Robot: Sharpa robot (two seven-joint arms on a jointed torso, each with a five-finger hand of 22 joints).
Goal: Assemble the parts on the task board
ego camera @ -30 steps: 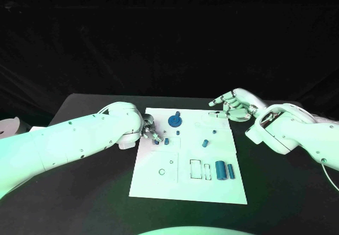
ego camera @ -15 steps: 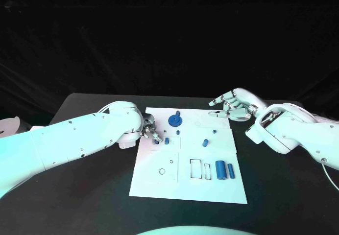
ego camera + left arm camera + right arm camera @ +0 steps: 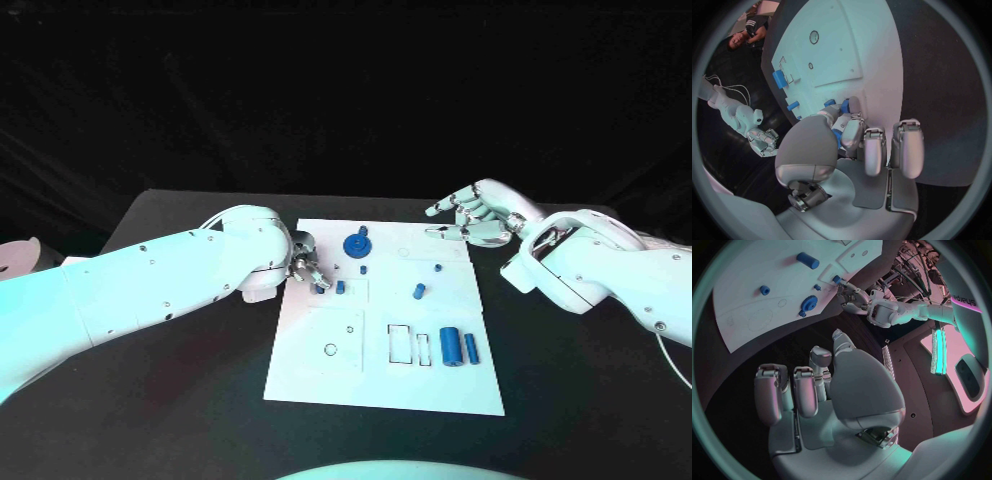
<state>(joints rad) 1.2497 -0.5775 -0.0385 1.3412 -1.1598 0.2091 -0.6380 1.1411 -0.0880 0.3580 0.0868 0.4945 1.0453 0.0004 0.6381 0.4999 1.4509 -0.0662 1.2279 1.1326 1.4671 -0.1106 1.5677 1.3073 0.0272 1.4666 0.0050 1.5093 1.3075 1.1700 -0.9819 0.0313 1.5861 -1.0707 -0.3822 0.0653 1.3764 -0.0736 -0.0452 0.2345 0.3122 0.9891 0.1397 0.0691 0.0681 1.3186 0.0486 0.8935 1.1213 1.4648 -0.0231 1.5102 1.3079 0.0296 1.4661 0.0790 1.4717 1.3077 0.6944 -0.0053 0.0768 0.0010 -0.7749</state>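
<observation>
The white task board [image 3: 325,375] lies in the middle of the black table. My left hand [image 3: 304,267] rests at the board's left edge and pinches a small blue part [image 3: 837,139] between thumb and a finger; a short blue peg [image 3: 340,287] stands just beside the fingertips. On the board are a blue gear [image 3: 356,243], a slanted blue peg [image 3: 418,292], a thick blue cylinder [image 3: 450,347] and a thin one [image 3: 470,348]. My right hand [image 3: 473,214] hovers over the board's far right corner, fingers apart and holding nothing. The right wrist view looks across the board [image 3: 748,310] to the gear [image 3: 808,302] and my left hand [image 3: 856,297].
Two small blue studs [image 3: 365,269] [image 3: 438,268] sit mid-board. Outlined rectangular slots [image 3: 400,343] and a round hole [image 3: 330,351] mark the near half. Bare black table [image 3: 173,400] surrounds the board. A pale object [image 3: 18,255] lies at the table's far left.
</observation>
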